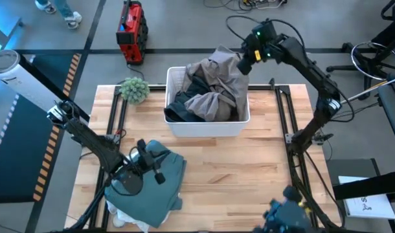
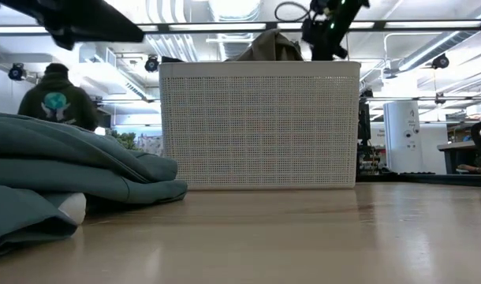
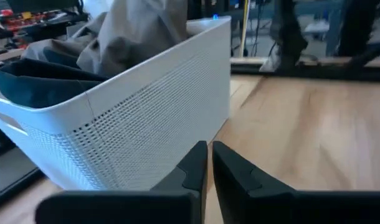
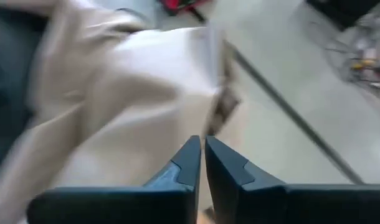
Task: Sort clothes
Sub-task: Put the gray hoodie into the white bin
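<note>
Grey-green garment [image 2: 59, 170] fills the near-left foreground in the low view, folded in a heap on the wooden table [image 1: 249, 168] at about 8 o'clock in the high view, with a bit of a white piece [image 1: 126, 217] sticking out under it. Left gripper [image 1: 152, 163] sits over that heap's top edge, fingers [image 3: 193, 168] pressed together with nothing between them, facing the white bin [image 1: 207, 123]. Bin is at 12 o'clock on the table, stuffed with a tan garment [image 1: 217, 81] on top of dark grey cloth [image 1: 184, 107]. Right gripper [image 1: 245, 63] is raised at the bin's 1 o'clock corner, fingers [image 4: 190, 163] closed, right against the tan cloth (a pinch on it isn't clear from here). Small green plant [image 1: 134, 89] stands just beside the bin at 11 o'clock.
</note>
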